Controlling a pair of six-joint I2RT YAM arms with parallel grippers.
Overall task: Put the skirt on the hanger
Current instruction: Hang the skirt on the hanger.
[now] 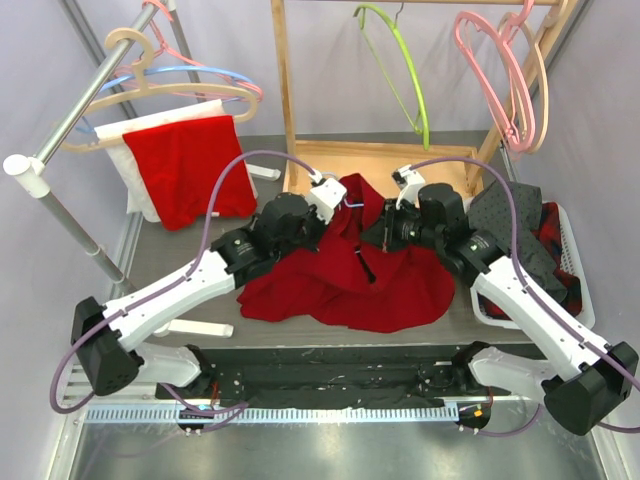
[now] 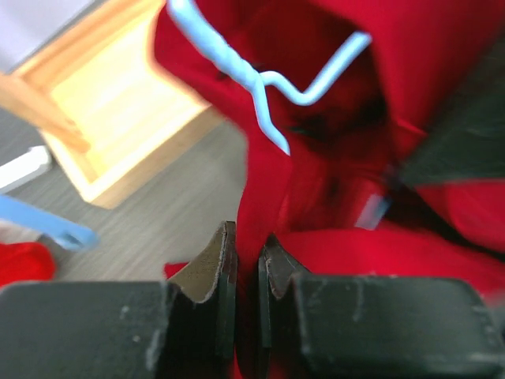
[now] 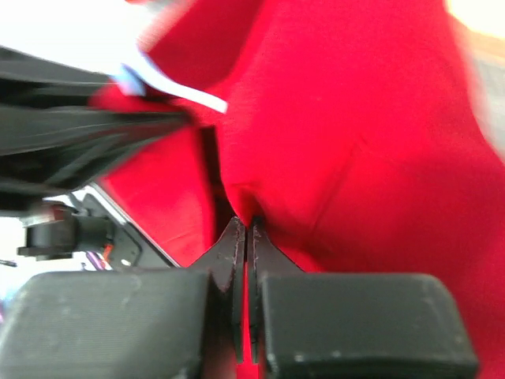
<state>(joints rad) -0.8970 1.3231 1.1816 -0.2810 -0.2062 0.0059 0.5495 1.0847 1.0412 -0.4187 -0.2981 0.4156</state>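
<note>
Left gripper (image 2: pixel 246 246) pinches a fold of the red skirt (image 1: pixel 375 285); blue hanger (image 2: pixel 264 79) lies against the cloth nearby. Right gripper (image 3: pixel 245 230) shut empty beside the skirt fabric.

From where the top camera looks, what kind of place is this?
Probably a robot test bench set up like a laundry corner: a metal clothes rail and a wooden rack carry plastic hangers, and a white basket of garments stands beside the red skirt.
</note>
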